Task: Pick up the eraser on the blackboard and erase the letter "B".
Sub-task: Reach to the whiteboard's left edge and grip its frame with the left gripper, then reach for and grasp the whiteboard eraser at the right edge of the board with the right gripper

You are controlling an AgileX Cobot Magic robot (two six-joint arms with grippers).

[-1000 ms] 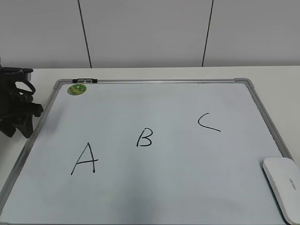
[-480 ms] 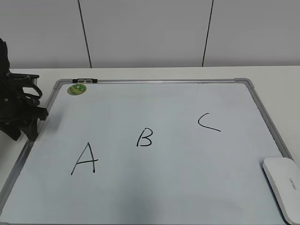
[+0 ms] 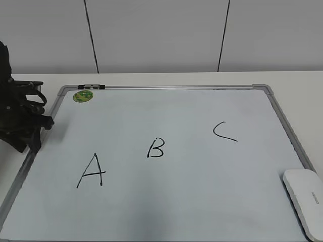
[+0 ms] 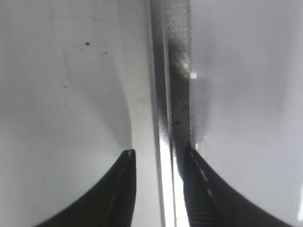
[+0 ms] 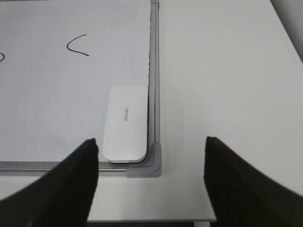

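The blackboard (image 3: 176, 206) is a white board lying flat, with black letters on it. The letter "B" (image 3: 155, 148) is near its middle. The white eraser (image 3: 305, 199) lies in the board's near right corner, and in the right wrist view (image 5: 126, 122) it sits against the frame. My right gripper (image 5: 150, 141) is open and empty, hovering above and just short of the eraser and the board's corner (image 5: 152, 163). It is out of the exterior view. My left gripper (image 3: 25, 123) is at the board's left frame. Its fingers stand apart on either side of the frame rail (image 4: 163, 94), holding nothing.
A larger "A" (image 3: 91, 171) is left of the B and a "C" (image 3: 224, 132) is to its right. A round green magnet (image 3: 83, 96) and a small dark clip (image 3: 92, 86) sit at the far left top edge. White tabletop (image 5: 227, 71) surrounds the board.
The left arm has come down and shifted slightly right, toward the board's left frame. The eraser and letters have not changed.
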